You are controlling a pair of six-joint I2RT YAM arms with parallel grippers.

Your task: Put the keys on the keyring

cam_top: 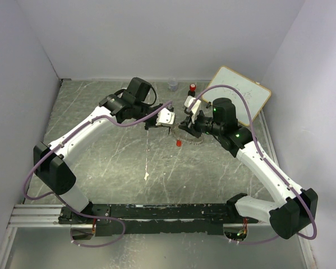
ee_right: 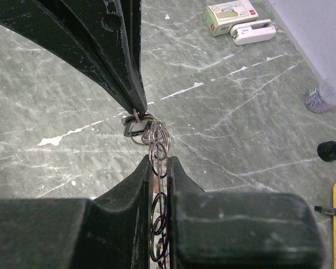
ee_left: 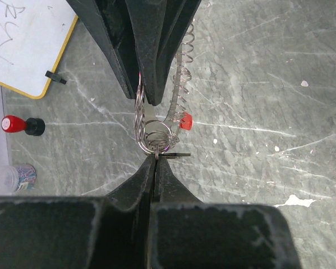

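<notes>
My two grippers meet tip to tip above the middle of the table. The left gripper [cam_top: 169, 125] [ee_left: 155, 157] is shut on the small ring of the black-headed key [ee_right: 129, 124], whose thin black edge shows at its tips [ee_left: 178, 154]. The right gripper [cam_top: 184, 125] [ee_right: 160, 163] is shut on the keyring [ee_right: 161, 140], a chain of thin metal loops that runs between its fingers [ee_right: 135, 185] and trails down as a coil [ee_left: 182, 73]. The red-headed key [ee_left: 185, 121] [cam_top: 179, 143] hangs at the coil's lower end, just under the grippers.
A whiteboard [cam_top: 238, 92] [ee_left: 22, 45] lies at the back right. A red-topped black cylinder [cam_top: 193, 87] [ee_left: 19, 124] [ee_right: 330, 149] and a clear jar of clips [cam_top: 173, 84] [ee_left: 13, 176] [ee_right: 319, 95] stand at the back. A white stapler [ee_right: 252, 31] and small box [ee_right: 230, 15] lie behind the left gripper.
</notes>
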